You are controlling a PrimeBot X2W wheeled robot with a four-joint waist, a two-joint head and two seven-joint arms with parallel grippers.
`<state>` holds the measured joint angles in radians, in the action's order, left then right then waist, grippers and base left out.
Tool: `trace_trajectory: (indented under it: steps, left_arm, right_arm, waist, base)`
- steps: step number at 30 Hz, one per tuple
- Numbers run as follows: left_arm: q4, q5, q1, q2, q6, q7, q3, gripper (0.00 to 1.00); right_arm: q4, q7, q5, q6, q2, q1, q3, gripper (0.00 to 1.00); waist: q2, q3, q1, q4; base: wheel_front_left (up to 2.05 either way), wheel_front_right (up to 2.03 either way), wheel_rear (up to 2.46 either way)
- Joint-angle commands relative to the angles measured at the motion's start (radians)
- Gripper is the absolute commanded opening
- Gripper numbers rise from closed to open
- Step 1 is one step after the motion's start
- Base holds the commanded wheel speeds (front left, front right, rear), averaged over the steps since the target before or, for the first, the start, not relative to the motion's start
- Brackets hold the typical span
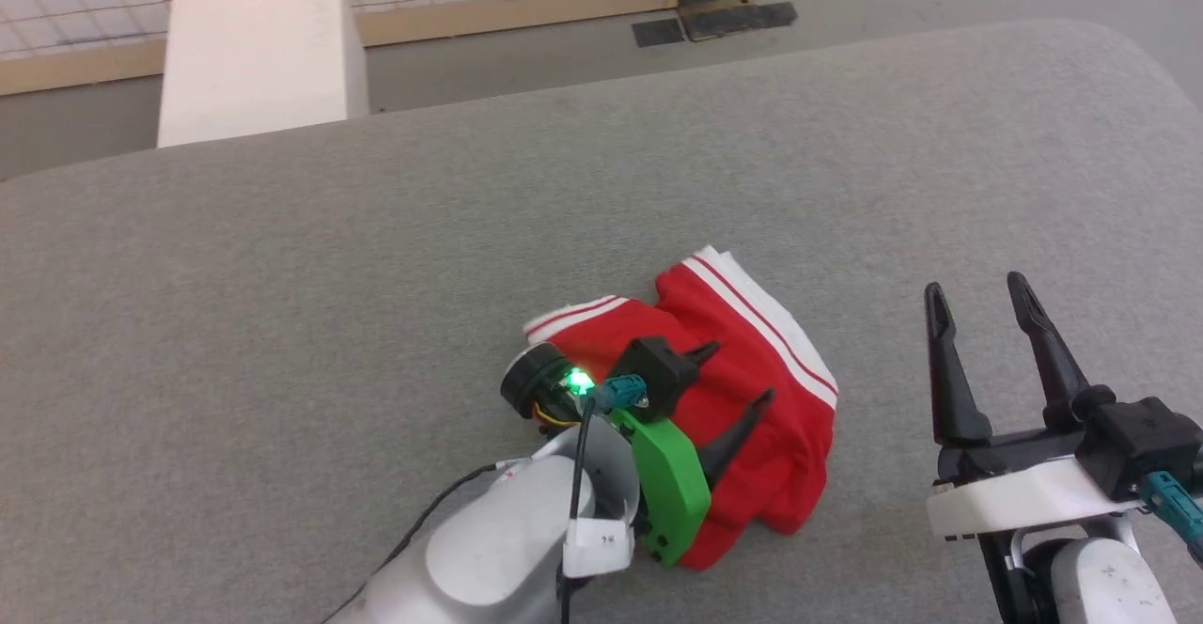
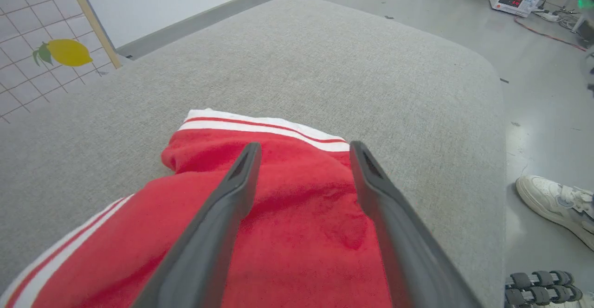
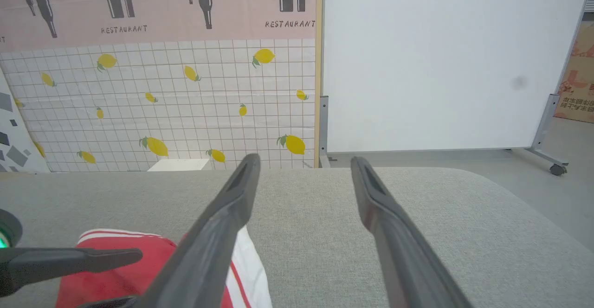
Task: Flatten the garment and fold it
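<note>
My left end effector (image 1: 742,370) gapes over the crumpled shirt (image 1: 789,450), right end effector (image 1: 973,282) gapes alongside; banner (image 3: 153,2) reads "RESTAURANT".

You see the red short-sleeved T-shirt of thin fabric (image 1: 794,445) lying crumpled in a loose heap on the grey fabric-covered counter (image 1: 376,276), toward the near edge and a little right of the middle. It is bunched and folded over itself, not spread flat. A white band with thin red stripes (image 1: 766,323) runs along its far right edge, and a second striped band (image 1: 575,314) shows at its far left. The near part sags in soft red folds.
</note>
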<state>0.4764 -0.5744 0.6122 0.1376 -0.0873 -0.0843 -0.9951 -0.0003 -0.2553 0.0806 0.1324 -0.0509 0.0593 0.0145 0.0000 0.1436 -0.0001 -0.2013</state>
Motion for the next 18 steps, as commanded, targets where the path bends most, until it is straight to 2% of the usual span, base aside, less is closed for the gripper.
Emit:
trace_trajectory:
  steps: [1, 6, 12, 18]
  left_arm:
    - [0.007, 0.008, -0.008, -0.004, -0.004, -0.026, 0.005, 1.0]
    - [-0.006, 0.0, 0.002, 0.012, 0.031, -0.119, 0.067, 1.0]
    - [-0.07, -0.011, -0.027, 0.095, 0.111, -0.167, 0.188, 1.0]
    - [-0.164, -0.069, -0.172, 0.164, 0.195, -0.176, 0.332, 1.0]
  right_arm:
    - [0.004, -0.002, 0.006, -0.002, 0.001, -0.015, 0.004, 1.0]
    - [0.026, -0.002, 0.0, -0.002, 0.001, -0.038, 0.001, 1.0]
    - [0.035, 0.01, -0.013, -0.002, 0.001, -0.065, -0.003, 1.0]
    - [0.034, 0.027, -0.016, -0.002, 0.001, -0.095, 0.001, 1.0]
  waist:
    - [0.0, -0.003, 0.0001, -0.009]
    - [0.0, -0.052, 0.0001, 0.029]
    - [0.0, -0.118, 0.0001, 0.096]
    - [0.0, -0.154, 0.0001, 0.151]
  base:
    - [0.0, 0.0, 0.0]
    - [0.0, 0.0, 0.0]
    - [0.0, 0.0, 0.0]
    - [0.0, 0.0, 0.0]
